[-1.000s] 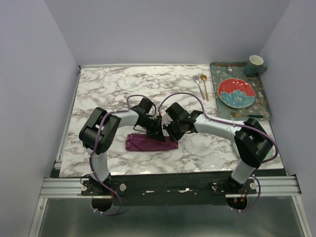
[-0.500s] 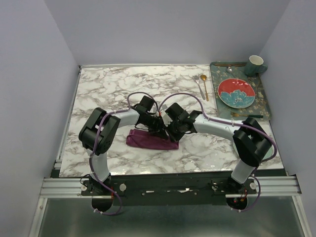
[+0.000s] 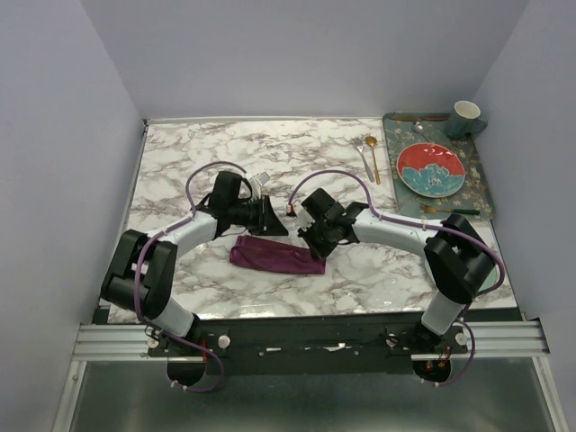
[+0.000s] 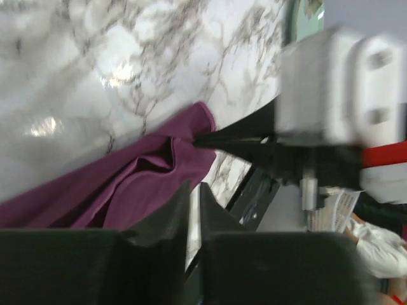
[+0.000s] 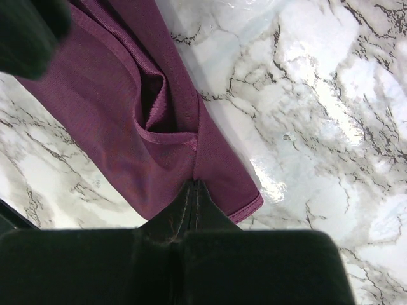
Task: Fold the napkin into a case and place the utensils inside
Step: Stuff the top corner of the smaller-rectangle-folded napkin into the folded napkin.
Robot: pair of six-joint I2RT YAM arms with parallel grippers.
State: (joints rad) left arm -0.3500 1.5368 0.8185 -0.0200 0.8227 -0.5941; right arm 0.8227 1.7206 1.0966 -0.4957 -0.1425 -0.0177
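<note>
The plum-purple napkin point(image 3: 270, 256) lies folded into a narrow strip on the marble, its creases plain in the left wrist view point(image 4: 121, 190) and the right wrist view point(image 5: 121, 108). My right gripper point(image 3: 312, 244) is shut, its tips point(image 5: 194, 185) pinching the cloth near its right end. My left gripper point(image 3: 280, 229) hovers just above the strip's upper edge with a narrow gap between its fingers point(image 4: 194, 189) and nothing in it. The silver fork point(image 3: 363, 153) and gold spoon point(image 3: 373, 158) lie side by side at the far right of the marble, away from both grippers.
A patterned tray point(image 3: 481, 193) stands at the right edge with a red plate point(image 3: 431, 168), a green mug point(image 3: 466, 118) and a gold, dark-handled utensil point(image 3: 450, 210). The marble's front edge runs just below the napkin.
My left gripper has opened a little and let go of the napkin, pulling back up and left while its elbow swung out left. The right gripper has stayed on the cloth.
</note>
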